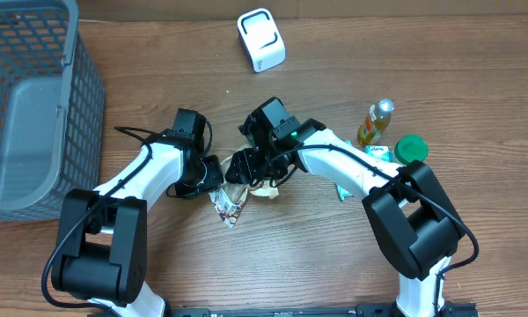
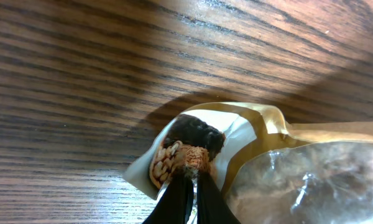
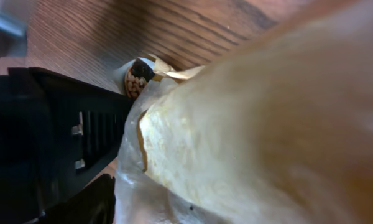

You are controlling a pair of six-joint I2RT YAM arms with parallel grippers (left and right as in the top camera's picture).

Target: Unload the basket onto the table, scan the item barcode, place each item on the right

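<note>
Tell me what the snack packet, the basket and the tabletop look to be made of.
Snack packet: thin plastic film, glossy, part clear; it crinkles and glints. Basket: grey plastic, probably, matte, moulded open mesh walls. Tabletop: wood or wood-look laminate, smooth brown, with grain lines; can't say which.

Soft, even light falls from overhead on the wooden table (image 1: 158, 70), and the arms cast only faint shadows. Ahead of the pinched jaws of the left gripper (image 2: 186, 180) a broad shadow darkens the wood, with brighter wood beyond it. The packet (image 2: 255, 143) glints gold just past them. In the right wrist view the packet, beside the black jaw, is a close, warm blur.
</note>
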